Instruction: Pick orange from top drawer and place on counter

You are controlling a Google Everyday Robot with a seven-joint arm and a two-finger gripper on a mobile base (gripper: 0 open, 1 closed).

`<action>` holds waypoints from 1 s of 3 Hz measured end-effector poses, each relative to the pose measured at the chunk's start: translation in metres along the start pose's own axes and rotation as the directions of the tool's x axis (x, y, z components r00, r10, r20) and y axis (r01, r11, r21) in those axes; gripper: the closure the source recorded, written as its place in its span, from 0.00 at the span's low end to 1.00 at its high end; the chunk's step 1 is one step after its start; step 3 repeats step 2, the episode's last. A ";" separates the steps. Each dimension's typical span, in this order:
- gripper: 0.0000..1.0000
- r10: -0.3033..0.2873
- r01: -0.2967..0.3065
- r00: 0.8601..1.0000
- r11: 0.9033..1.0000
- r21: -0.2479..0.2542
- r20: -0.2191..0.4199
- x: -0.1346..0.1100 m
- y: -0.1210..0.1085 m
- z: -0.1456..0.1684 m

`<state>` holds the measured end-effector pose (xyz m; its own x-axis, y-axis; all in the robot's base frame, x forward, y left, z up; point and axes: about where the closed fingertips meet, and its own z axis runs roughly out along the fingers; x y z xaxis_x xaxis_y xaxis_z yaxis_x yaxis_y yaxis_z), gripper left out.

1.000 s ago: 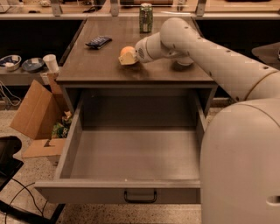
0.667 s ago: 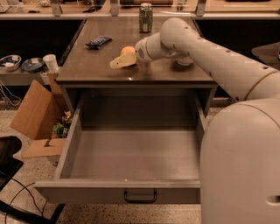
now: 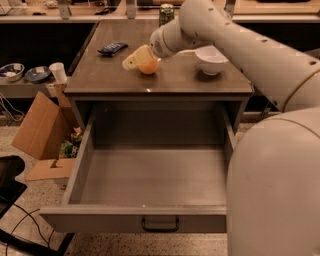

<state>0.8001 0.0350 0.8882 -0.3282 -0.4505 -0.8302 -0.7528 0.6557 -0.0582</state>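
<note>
The orange [image 3: 149, 67] rests on the counter [image 3: 175, 82], left of centre. My gripper [image 3: 139, 61] is right at it, reaching in from the upper right. Its pale yellow fingers [image 3: 132, 59] are spread, one pointing left past the orange's top, so the fruit shows below them and is not clamped. The top drawer [image 3: 150, 175] is pulled fully out below the counter, and its inside is empty. Its front panel with the dark handle [image 3: 160, 223] is near the bottom edge. My white arm fills the right side of the view.
A white bowl [image 3: 211, 59] stands on the counter right of the orange. A dark snack packet [image 3: 112, 48] lies at the left rear and a green can [image 3: 166, 12] at the back. A cardboard box [image 3: 42, 127] sits on the floor to the left.
The fingers have spread apart over the counter. The orange, partly covered by them before, now shows resting on the counter under the gripper.
</note>
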 end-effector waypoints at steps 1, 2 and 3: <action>0.00 -0.135 0.137 0.990 0.990 0.035 -0.043 -0.034 0.011 -0.073; 0.00 -0.195 0.196 0.979 0.980 0.014 -0.056 -0.023 0.012 -0.114; 0.00 -0.195 0.196 0.979 0.980 0.014 -0.056 -0.023 0.012 -0.114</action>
